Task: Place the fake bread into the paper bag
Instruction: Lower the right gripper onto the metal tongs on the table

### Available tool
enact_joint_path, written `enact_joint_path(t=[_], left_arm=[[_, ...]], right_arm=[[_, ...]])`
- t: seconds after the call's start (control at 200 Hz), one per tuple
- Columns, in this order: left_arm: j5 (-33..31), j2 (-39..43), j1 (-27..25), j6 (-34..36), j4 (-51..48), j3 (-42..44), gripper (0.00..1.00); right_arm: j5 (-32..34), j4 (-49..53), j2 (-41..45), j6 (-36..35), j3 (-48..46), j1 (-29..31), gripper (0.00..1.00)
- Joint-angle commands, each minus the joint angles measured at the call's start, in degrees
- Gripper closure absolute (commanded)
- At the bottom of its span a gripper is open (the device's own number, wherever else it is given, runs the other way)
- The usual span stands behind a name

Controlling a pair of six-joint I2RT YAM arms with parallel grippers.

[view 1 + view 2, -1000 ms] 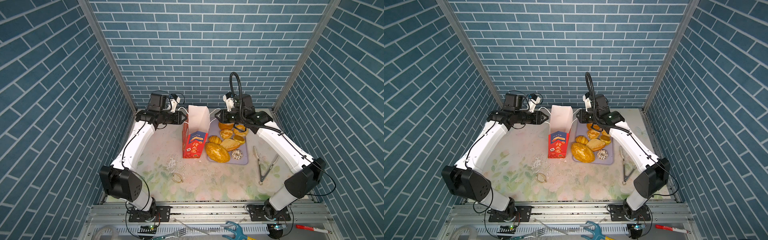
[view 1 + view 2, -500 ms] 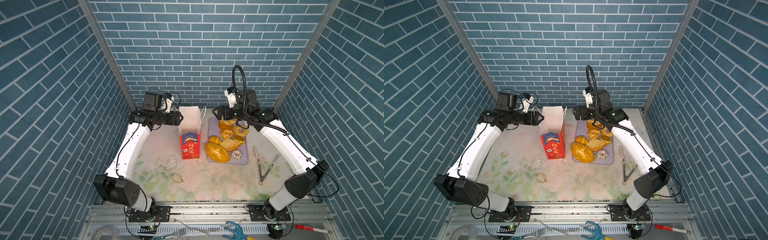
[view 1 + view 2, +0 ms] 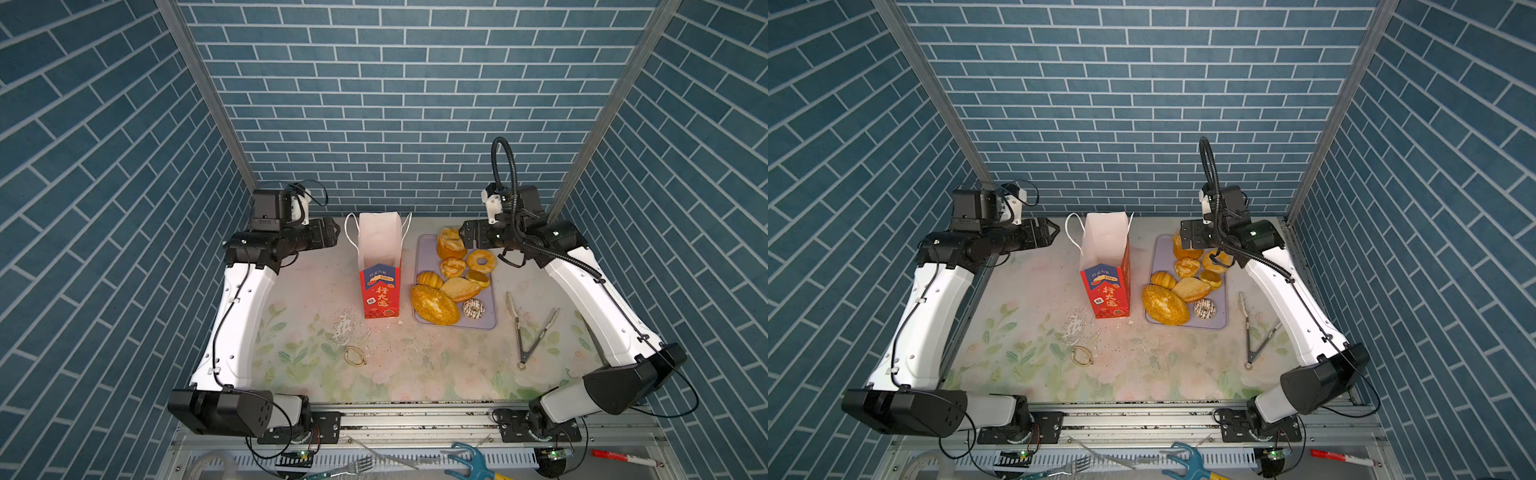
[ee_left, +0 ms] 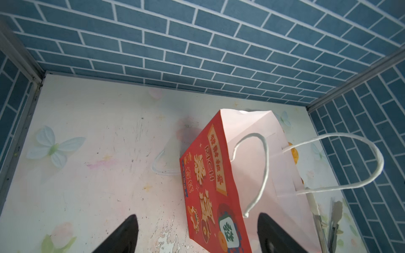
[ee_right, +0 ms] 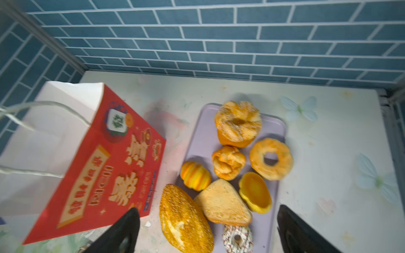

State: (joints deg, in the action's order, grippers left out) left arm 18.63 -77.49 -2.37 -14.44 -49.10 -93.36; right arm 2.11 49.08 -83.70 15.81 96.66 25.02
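Probably light and squashy, the sugared bun (image 5: 237, 122) ahead of our open right fingers (image 5: 122, 232) wants pinching mid-body; left fingers (image 4: 122, 236) likewise open.

Light: bright, even, from overhead; shadows soft, faint beside the paper bag (image 4: 203, 175). Both top views: sharp throughout, brick walls (image 3: 83, 166) splayed at the edges. Left wrist view: crisp. Right wrist view: motion-smeared, bag print blurred.
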Motion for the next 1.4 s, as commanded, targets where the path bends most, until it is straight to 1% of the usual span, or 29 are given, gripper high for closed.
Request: enact_joint_path(t=[0.0,0.18,0.235,0.28,0.355,0.45,0.55,0.645,0.87,1.015,1.115,1.39], left_arm=[[3.6,0.5,1.6,-3.9,0.3,1.9,0.10],[0.2,0.1,1.7,-5.2,-1.7,2.0,0.06],[-0.9,0.7,1.7,-6.4,-1.3,3.0,0.03],[-0.2,1.7,1.7,-7.1,0.6,4.7,0.01],[-0.4,3.2,1.7,-8.0,2.9,6.5,0.00],[-1.8,2.5,1.7,-6.4,0.7,5.1,0.00],[-1.5,2.0,1.7,-4.8,-0.2,4.1,0.00],[-0.8,2.2,1.7,-3.8,-0.1,3.8,0.00],[1.4,1.2,1.7,-2.5,1.6,3.1,0.01],[2.0,-0.9,1.7,-1.5,0.6,-0.2,0.01],[2.4,-2.2,1.7,-1.6,0.6,-1.9,0.01],[3.1,-3.6,1.7,-1.7,2.2,-2.5,0.01]], right_arm=[[1.4,7.0,3.6,3.4,-5.5,-3.8,0.04],[1.5,10.2,6.9,4.6,-16.7,-7.8,0.05],[0.8,9.5,7.6,5.4,-20.6,-9.1,0.06],[-0.6,8.5,8.1,6.3,-23.7,-10.5,0.07],[-2.1,6.9,8.7,7.5,-28.2,-12.3,0.08],[-3.0,5.4,8.8,8.5,-32.3,-13.6,0.10],[-2.8,5.4,7.6,8.8,-34.5,-14.4,0.12],[-1.1,6.3,7.2,9.0,-35.6,-15.5,0.13],[-0.9,8.4,5.9,10.1,-39.4,-21.6,0.14],[-1.9,8.4,6.1,11.2,-41.8,-24.9,0.10],[-3.2,9.0,5.3,11.7,-42.7,-25.9,0.07],[-3.7,8.3,3.5,10.6,-45.8,-28.8,0.04]])
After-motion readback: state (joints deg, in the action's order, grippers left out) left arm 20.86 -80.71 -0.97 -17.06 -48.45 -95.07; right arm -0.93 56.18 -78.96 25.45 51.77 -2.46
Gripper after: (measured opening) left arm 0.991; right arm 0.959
